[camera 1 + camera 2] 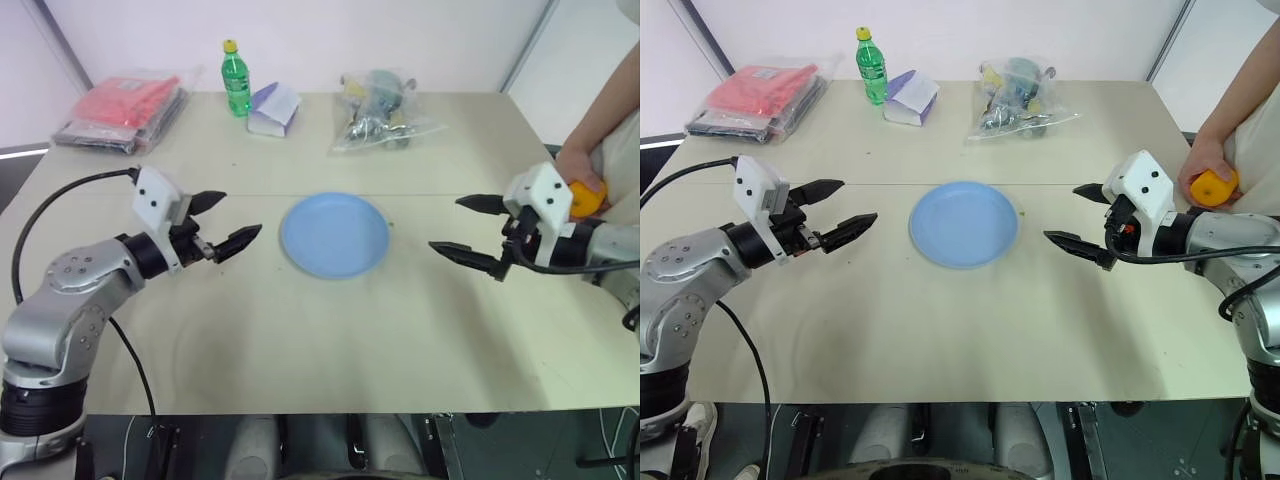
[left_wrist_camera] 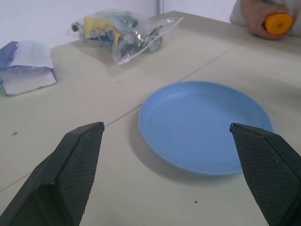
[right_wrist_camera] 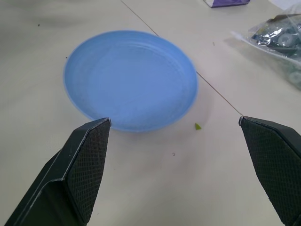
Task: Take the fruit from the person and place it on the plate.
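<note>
Left eye view, scanned left to right with the plate (image 1: 334, 235) as landmark. Far left of the plate and toward the table's (image 1: 300, 340) back edge, a red packet in clear wrap (image 1: 125, 108) is seen; nearer the plate along the same back strip, a green bottle (image 1: 236, 78) and a purple-white pack (image 1: 273, 109) are laid just beside each other. Left of the plate, the left gripper (image 1: 227, 222) is held above the table, fingers spread wide, nothing between them, tips aimed at the plate. The plate itself is bare and sits mid-table. Behind the plate and slightly right, a clear bag of mixed items (image 1: 381, 112) is noted. Right of the plate, the right gripper (image 1: 472, 229) is poised with fingers parted fully, empty, also aimed plateward. Far right of the plate, at the table's edge, the fruit (image 1: 1214, 187) is held in the person's hand (image 1: 1202, 170), behind the right wrist, apart from the fingers.

Step judged: handover not yet begun; fruit not received. Next move is judged to call for the right gripper being left facing the plate while the hand brings the fruit to it, fingers kept wide, closed only once the fruit is between them; the person's fingers should be avoided.
</note>
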